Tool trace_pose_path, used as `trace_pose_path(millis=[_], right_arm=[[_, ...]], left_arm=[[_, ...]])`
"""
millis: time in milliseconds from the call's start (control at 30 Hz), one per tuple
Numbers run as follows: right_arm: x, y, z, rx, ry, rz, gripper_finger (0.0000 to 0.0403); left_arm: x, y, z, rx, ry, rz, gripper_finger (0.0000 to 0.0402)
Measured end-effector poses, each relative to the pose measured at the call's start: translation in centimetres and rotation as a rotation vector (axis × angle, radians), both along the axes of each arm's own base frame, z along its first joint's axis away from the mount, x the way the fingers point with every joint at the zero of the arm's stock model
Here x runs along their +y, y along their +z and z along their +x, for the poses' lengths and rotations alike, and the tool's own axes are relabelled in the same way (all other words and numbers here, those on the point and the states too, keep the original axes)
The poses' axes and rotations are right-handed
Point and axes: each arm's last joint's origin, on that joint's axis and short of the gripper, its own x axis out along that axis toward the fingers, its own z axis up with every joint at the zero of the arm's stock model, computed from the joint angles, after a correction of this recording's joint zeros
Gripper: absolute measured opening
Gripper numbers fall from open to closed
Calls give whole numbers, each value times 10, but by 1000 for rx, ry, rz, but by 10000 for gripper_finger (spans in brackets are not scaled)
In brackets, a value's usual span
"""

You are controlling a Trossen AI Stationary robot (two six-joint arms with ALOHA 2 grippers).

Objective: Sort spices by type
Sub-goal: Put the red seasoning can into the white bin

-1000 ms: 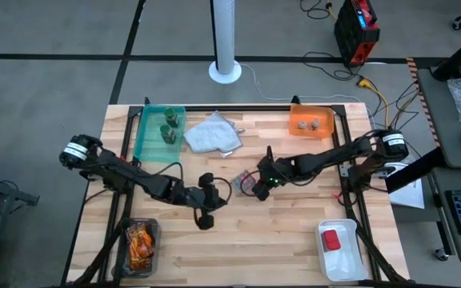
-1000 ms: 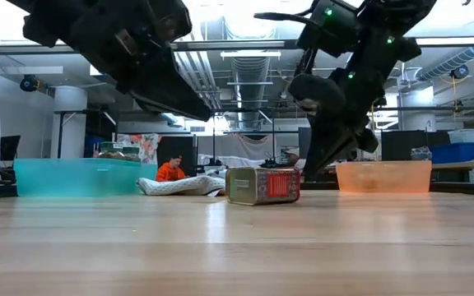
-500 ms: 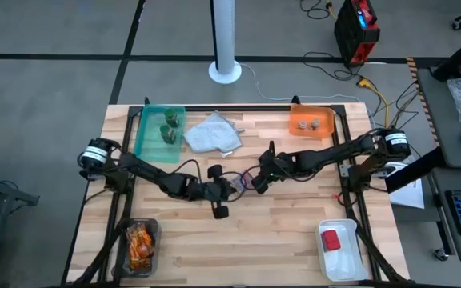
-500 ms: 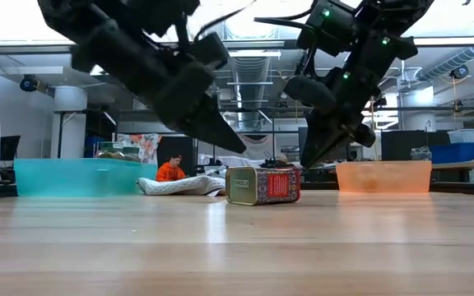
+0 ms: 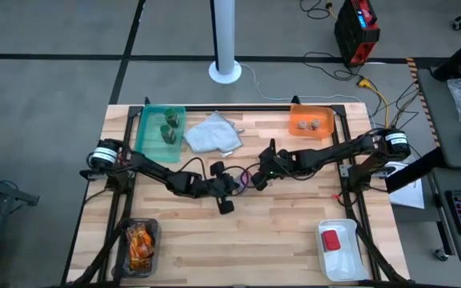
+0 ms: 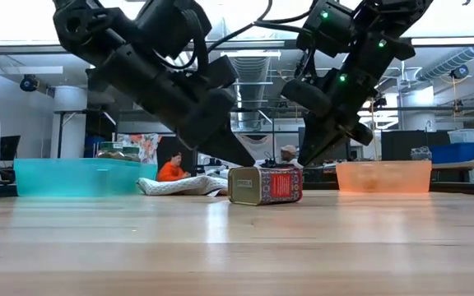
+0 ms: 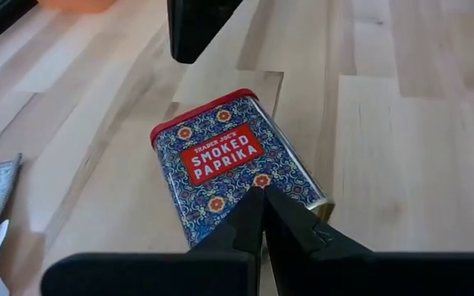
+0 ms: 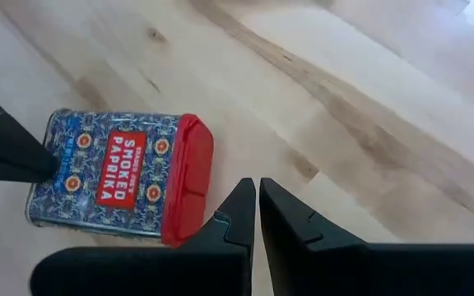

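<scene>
Paprika tin (image 7: pixel 239 171) flat, lid probably rightward

The left gripper (image 5: pixel 237 182) reaches slightly farther across the table than a second ago: in the high view it moves from close to the smoked paprika tin (image 5: pixel 246 182) to just beside the tin's left end. In the low view its dark fingers now come down to the tin (image 6: pixel 266 185), their tips at its left edge, where earlier they hung higher and farther left. The tin itself shifts slightly to the right in the low view. The right gripper (image 5: pixel 264 174) draws a little closer to the tin's other end, its fingers pressed together in its own wrist view (image 8: pixel 249 215)
</scene>
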Motion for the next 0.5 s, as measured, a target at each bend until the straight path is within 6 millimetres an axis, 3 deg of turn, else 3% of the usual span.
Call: trace_pose_path(millis=[300,500], right_arm=[[-6,11,-3,-42,85,119,19],[-12,22,-5,-88,158,211,90]], left_arm=[[-10,-8,-10,13,29,37,0],[-18,-19,-26,-99,14,26,0]])
